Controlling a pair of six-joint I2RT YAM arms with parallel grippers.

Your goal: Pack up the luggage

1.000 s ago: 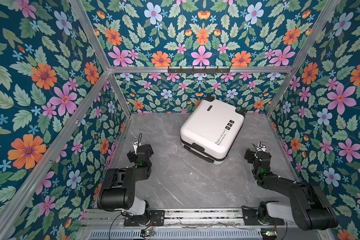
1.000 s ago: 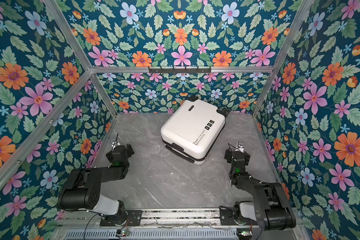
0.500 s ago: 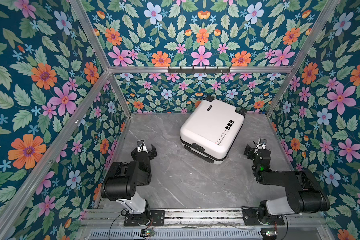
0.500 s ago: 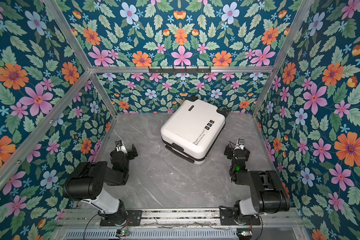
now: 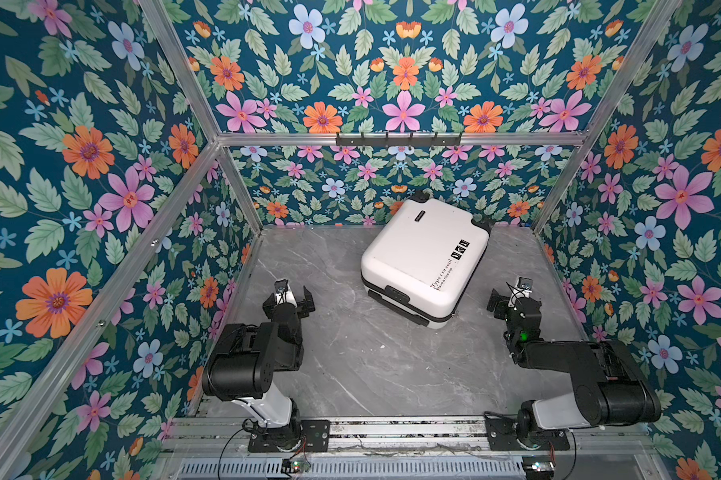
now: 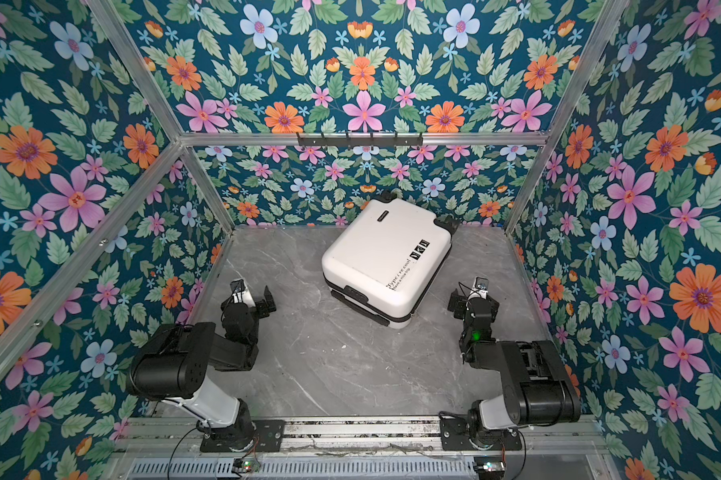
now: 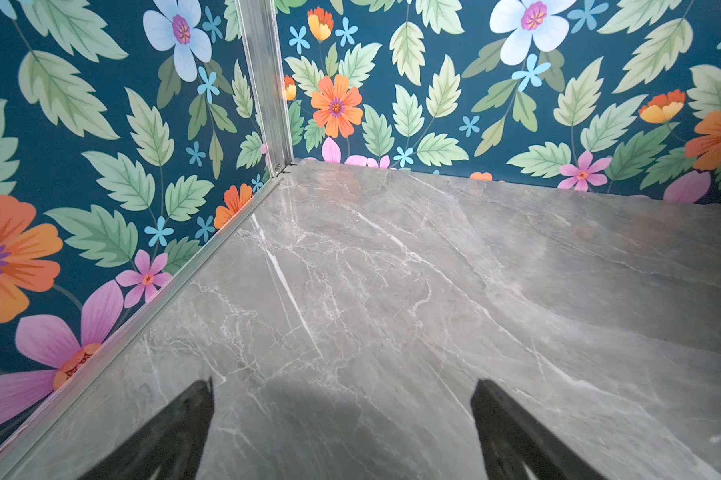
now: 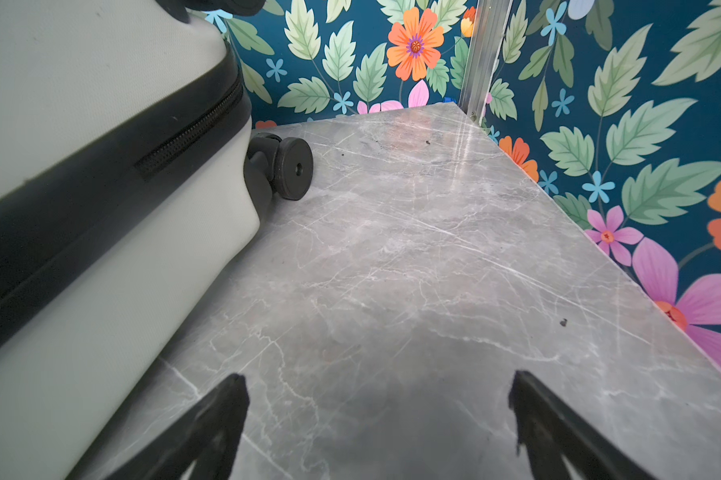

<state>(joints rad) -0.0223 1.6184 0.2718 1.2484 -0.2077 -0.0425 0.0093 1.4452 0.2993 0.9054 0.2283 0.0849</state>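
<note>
The luggage (image 5: pixel 425 257) (image 6: pixel 387 257) is a small white hard-shell suitcase. It lies flat and closed at the back of the grey marble table (image 5: pixel 350 353), turned at an angle, with black print and square icons on its top shell. In the right wrist view its zipped seam (image 8: pixel 80 104) and a black wheel (image 8: pixel 292 168) are close by. My left gripper (image 5: pixel 288 301) (image 6: pixel 248 301) (image 7: pixel 344 384) stands open over bare table near the left wall. My right gripper (image 5: pixel 514 301) (image 6: pixel 474 301) (image 8: pixel 377 376) is open and empty, just right of the luggage's near corner.
Floral walls with aluminium posts close in the left, back and right sides. A black hook rail (image 5: pixel 398 139) runs along the back wall above the luggage. Both arm bases sit on a metal rail (image 5: pixel 392 432) at the front edge.
Both arms have folded in at the elbows, with their wrists staying near the same spots. The left gripper has turned so its spread fingers show. The luggage has not moved.
</note>
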